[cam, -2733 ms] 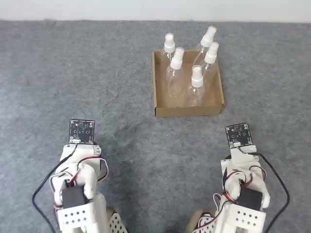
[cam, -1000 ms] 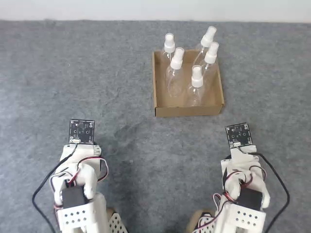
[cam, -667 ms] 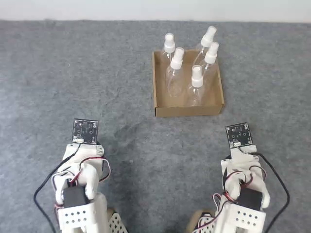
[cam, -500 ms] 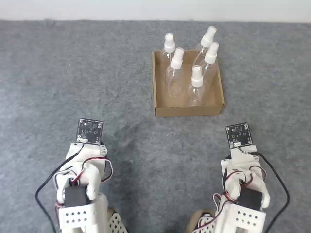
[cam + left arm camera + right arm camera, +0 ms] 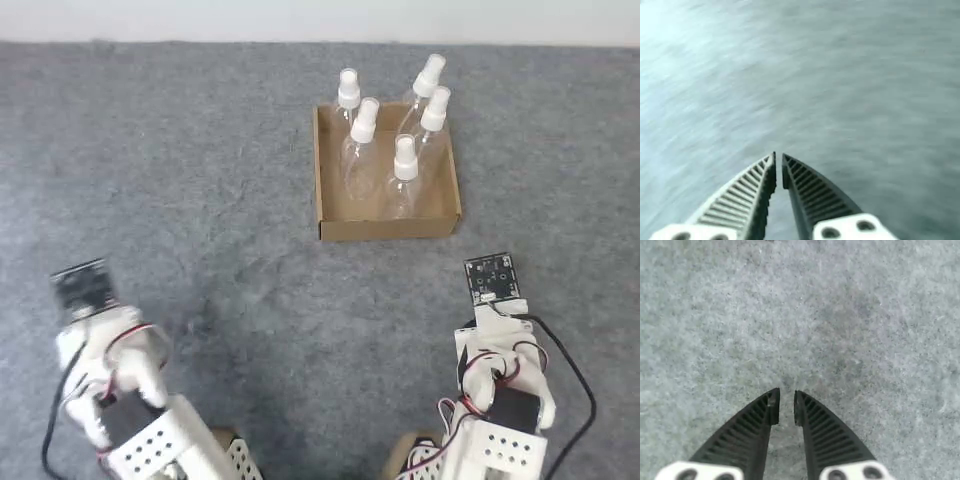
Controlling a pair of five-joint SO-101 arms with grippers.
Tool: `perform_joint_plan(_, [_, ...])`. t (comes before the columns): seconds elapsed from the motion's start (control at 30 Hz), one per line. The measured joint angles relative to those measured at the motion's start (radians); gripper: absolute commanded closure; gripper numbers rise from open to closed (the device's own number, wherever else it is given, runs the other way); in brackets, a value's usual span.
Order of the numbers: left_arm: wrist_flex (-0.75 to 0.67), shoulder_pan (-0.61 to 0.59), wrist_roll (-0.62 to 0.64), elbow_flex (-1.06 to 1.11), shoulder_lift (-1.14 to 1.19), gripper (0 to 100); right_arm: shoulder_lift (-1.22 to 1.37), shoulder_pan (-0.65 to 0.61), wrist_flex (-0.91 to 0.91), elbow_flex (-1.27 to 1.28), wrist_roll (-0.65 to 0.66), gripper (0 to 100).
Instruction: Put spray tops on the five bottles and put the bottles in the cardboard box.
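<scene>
Five bottles [image 5: 362, 150] with spray tops upright in cardboard box [image 5: 390, 228], left gripper [image 5: 778, 161] and right gripper [image 5: 786, 399] over grey carpet [image 5: 200, 150], both jaws all but closed, holding nothing

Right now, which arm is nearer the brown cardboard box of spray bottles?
Right. The right arm sits in front of the brown cardboard box; the left arm is farther off, to its left.

I see soft, even light on the grey carpet [image 5: 150, 150], with no hard shadows. The box [image 5: 388, 228] drops only a faint dark patch in front. The clear bottles [image 5: 357, 165] shine a little. In my left wrist view, one far patch of carpet glows pale.
</scene>
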Motion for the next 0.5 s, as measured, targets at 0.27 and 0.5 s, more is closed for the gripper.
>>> perform_joint_plan(0.27, [0.0,-0.33,0.0,0.0,0.0,99,0.0,0.0,0.0,0.0,0.0,99.2])
perform_joint_plan(0.5, [0.167,-0.439,0.0,0.0,0.0,99,0.0,0.0,0.0,0.0,0.0,99.2])
